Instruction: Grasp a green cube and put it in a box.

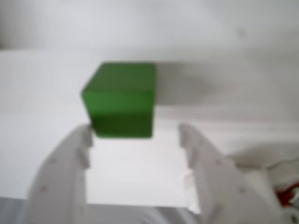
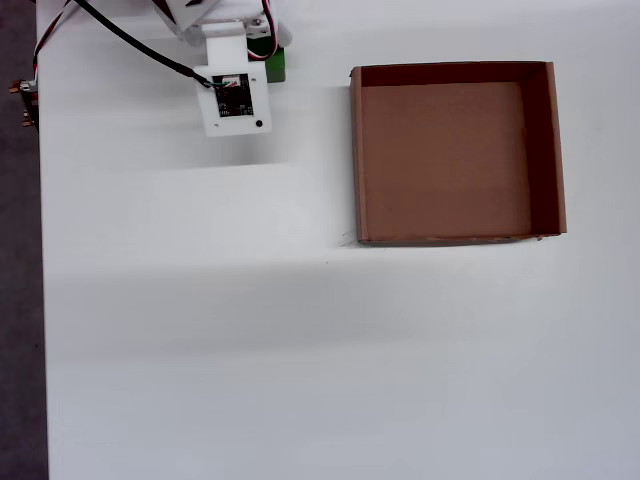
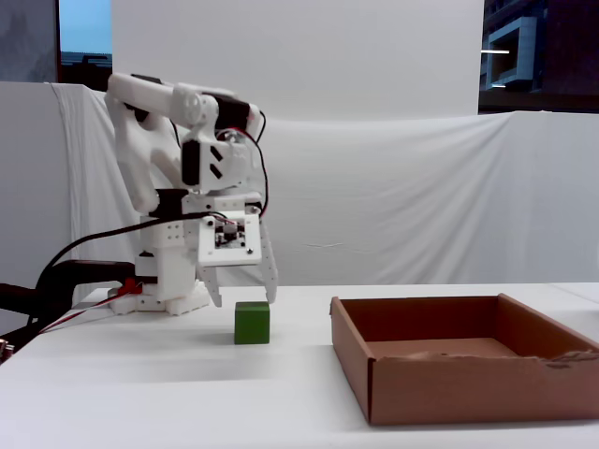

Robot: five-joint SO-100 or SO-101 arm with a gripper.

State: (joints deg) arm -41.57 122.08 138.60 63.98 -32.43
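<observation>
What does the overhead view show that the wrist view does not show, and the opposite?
Only the overhead view shows the box, empty, to the right of the arm, and the table's wide bare surface. Only the wrist view shows the hand open, its two white fingers spread below the cube, and nearly the whole cube. Both show the green cube; in the overhead view the arm hides most of it.

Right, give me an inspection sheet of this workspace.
Surface: white table, bare apart from the job's things.
Job's things: small bright-green cube on the table, left of the brown cardboard box in the fixed view; box holds nothing.
Clutter: nothing seen.
Grippers: white gripper with jaws open, above the cube, not touching it.
Cables: black and red leads at the arm base.
Surroundings: white cloth backdrop.
</observation>
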